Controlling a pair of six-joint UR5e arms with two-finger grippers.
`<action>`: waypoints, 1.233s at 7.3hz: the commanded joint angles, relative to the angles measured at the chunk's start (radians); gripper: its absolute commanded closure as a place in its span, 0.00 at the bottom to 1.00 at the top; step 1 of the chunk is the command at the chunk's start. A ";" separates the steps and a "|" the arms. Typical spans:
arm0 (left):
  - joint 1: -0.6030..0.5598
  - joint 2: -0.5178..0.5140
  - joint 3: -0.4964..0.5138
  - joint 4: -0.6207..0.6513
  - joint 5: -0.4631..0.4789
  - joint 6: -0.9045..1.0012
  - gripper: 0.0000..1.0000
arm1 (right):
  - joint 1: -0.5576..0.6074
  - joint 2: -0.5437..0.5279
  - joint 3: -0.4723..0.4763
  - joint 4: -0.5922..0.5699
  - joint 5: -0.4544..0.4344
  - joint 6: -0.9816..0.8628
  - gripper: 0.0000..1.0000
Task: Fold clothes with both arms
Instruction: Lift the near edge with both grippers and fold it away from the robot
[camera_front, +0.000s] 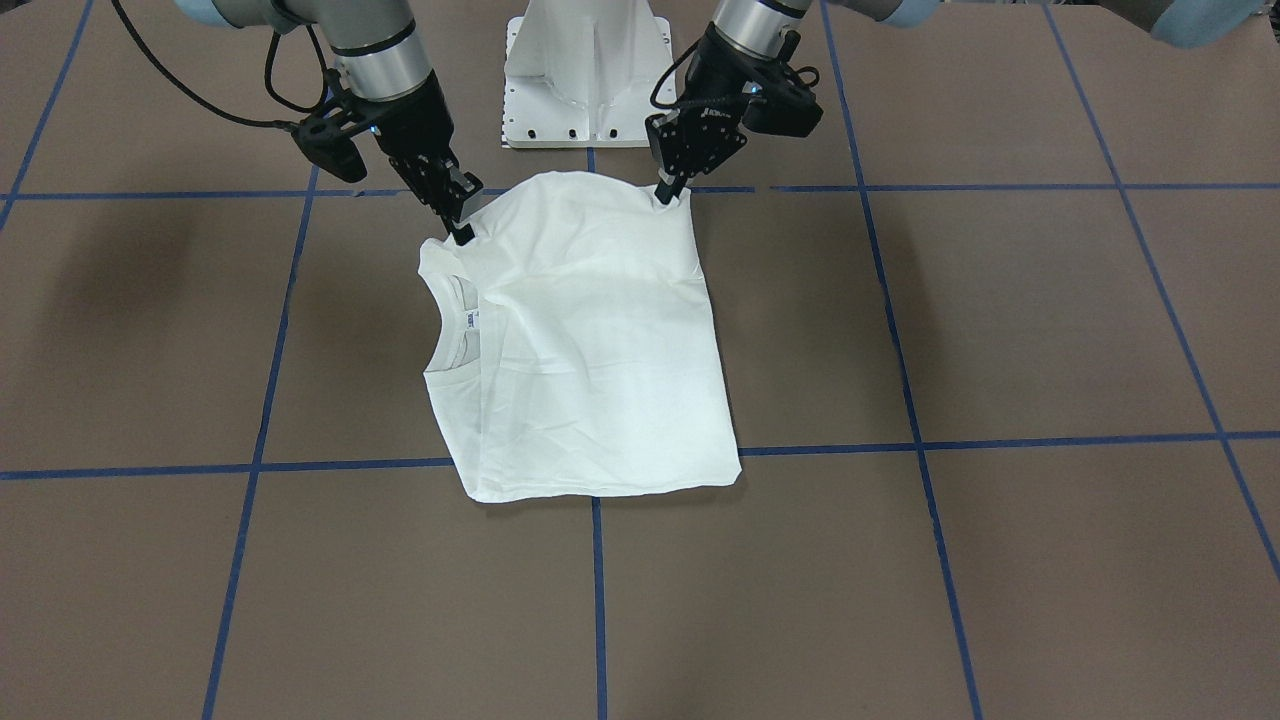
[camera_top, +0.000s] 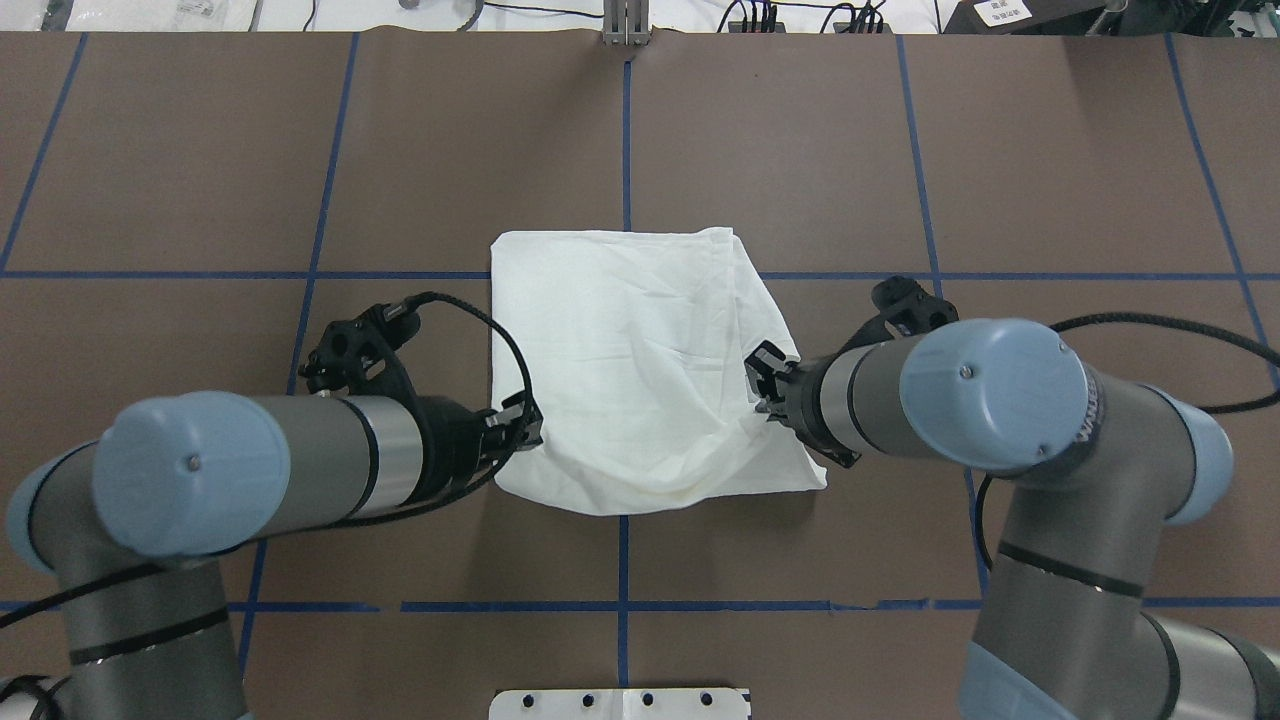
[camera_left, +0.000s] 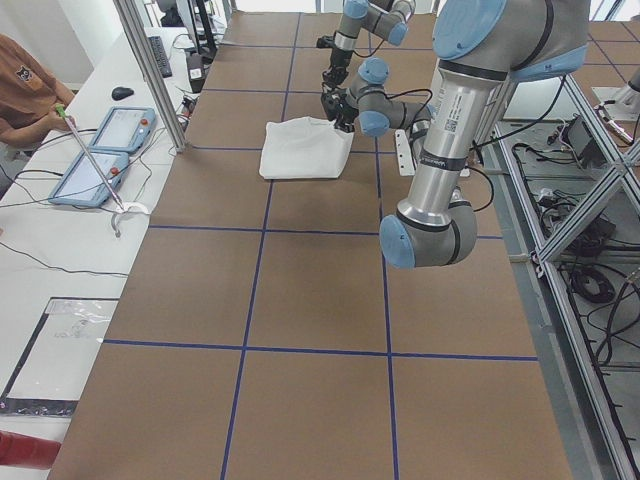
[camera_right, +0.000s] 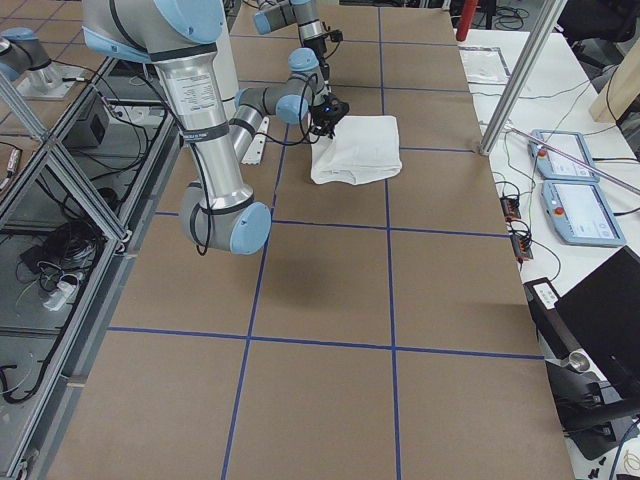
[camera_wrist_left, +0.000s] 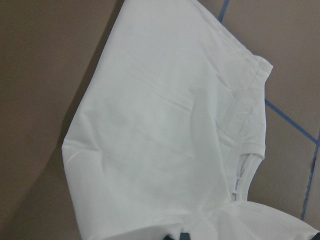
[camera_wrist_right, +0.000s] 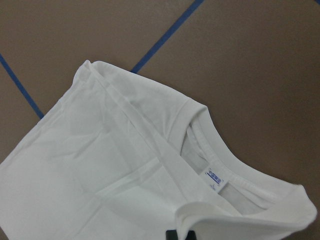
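- T-shirt (camera_front: 590, 340) is folded, its robot-side edge lifted off the table (camera_front: 1000, 330).
- The left gripper (camera_front: 668, 196) is clenched on one robot-side corner.
- The right gripper (camera_front: 460, 236) pinches the corner beside the collar (camera_front: 437, 312).

The T-shirt (camera_front: 590, 340) is plain white, its neck tag (camera_wrist_right: 215, 177) white with small blue print. The table (camera_front: 1000, 330) is dull brown under a grid of blue lines (camera_front: 598, 600). Both the left arm (camera_top: 320, 460) and the right arm (camera_top: 1040, 540) have silver tubes, grey joints and light-blue caps. At the frame's upper middle, the pedestal (camera_front: 590, 80) is white.
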 joint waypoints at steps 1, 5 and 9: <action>-0.128 -0.043 0.173 -0.101 -0.054 0.106 1.00 | 0.110 0.124 -0.186 0.006 0.073 -0.109 1.00; -0.191 -0.108 0.446 -0.330 -0.063 0.162 1.00 | 0.152 0.251 -0.468 0.078 0.098 -0.216 1.00; -0.216 -0.122 0.469 -0.335 -0.063 0.174 1.00 | 0.197 0.322 -0.592 0.115 0.156 -0.260 1.00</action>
